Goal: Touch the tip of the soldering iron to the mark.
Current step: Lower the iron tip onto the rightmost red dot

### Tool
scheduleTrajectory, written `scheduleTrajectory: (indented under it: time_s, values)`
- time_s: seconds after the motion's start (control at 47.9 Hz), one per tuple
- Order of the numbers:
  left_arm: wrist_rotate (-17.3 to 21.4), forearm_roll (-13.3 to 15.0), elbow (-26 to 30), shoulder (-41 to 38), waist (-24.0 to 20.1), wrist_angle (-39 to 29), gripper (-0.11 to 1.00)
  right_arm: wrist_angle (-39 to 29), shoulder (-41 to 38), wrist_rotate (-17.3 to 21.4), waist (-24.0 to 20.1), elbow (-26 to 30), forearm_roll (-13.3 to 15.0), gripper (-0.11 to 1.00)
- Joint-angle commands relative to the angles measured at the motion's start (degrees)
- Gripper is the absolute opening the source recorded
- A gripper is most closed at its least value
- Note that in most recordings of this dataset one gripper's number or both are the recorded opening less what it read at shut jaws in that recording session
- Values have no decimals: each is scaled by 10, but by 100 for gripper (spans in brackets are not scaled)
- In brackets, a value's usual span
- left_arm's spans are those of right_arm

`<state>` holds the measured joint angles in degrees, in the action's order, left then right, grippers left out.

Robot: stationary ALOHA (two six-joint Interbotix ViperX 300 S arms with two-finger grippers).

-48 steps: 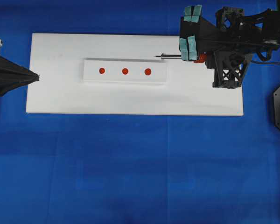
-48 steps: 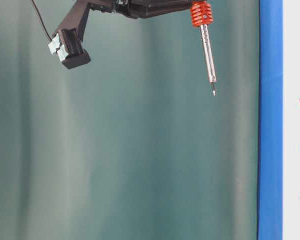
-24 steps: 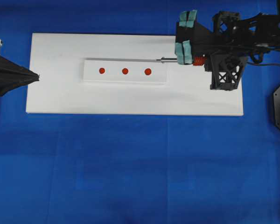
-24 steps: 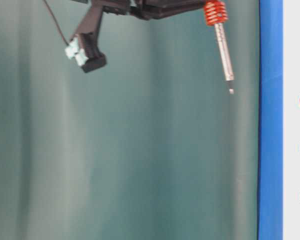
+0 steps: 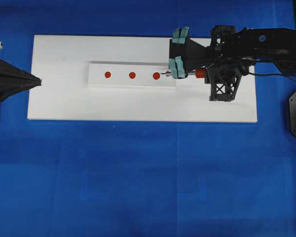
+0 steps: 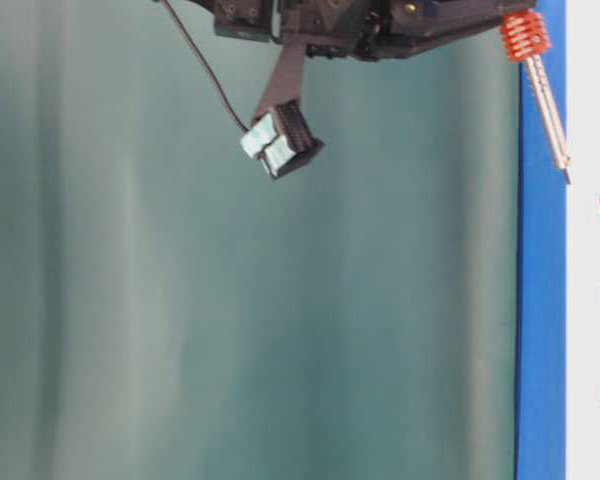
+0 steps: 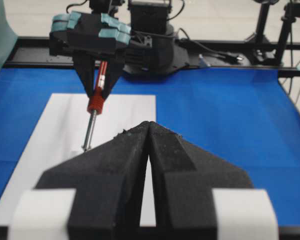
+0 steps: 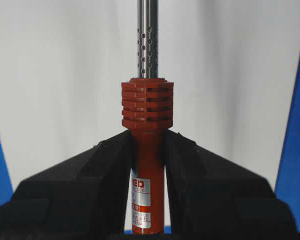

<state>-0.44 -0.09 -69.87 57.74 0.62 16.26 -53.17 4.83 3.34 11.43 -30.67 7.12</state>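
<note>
The soldering iron (image 8: 146,150) has a red ribbed collar above a smooth red handle bearing a white label, and a slim silver shaft perforated with small holes near the collar. My right gripper (image 8: 147,165) is clenched on the handle just below the collar, one black finger on each side. The shaft slopes downward away from the gripper. In the overhead view the tip lies at the right edge of the nearest mark (image 5: 156,75); whether it touches the surface cannot be determined.

That mark is the rightmost of three red dots in a row on a raised white strip (image 5: 132,75). The strip lies on a larger white board (image 5: 89,106), which rests on the blue bench (image 5: 138,173). The other two dots (image 5: 132,75) (image 5: 107,74) are further left, well apart from the tip.

A black cord (image 6: 205,70) runs along the right arm. The arm's black frame overhangs the right part of the board and hides it there.

My left gripper (image 7: 149,150) hangs at the left edge of the board, well apart from the iron, its black fingers pressed together with nothing between them. Nothing lies between the tip and the marks.
</note>
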Motion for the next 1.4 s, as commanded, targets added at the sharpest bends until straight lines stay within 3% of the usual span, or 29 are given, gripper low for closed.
scheduleTrajectory:
  time_s: [0.0,0.397,1.378]
  values:
    - [0,-1,5,-3,1,2,0,10,1,-2,5,5,1,7]
    - [6,-1,4,-4,0,0,0,28,-33,-4,11,6,1,7]
    - [6,-1,5,-4,1,0,0,33,-34,-4,11,0,-3,7]
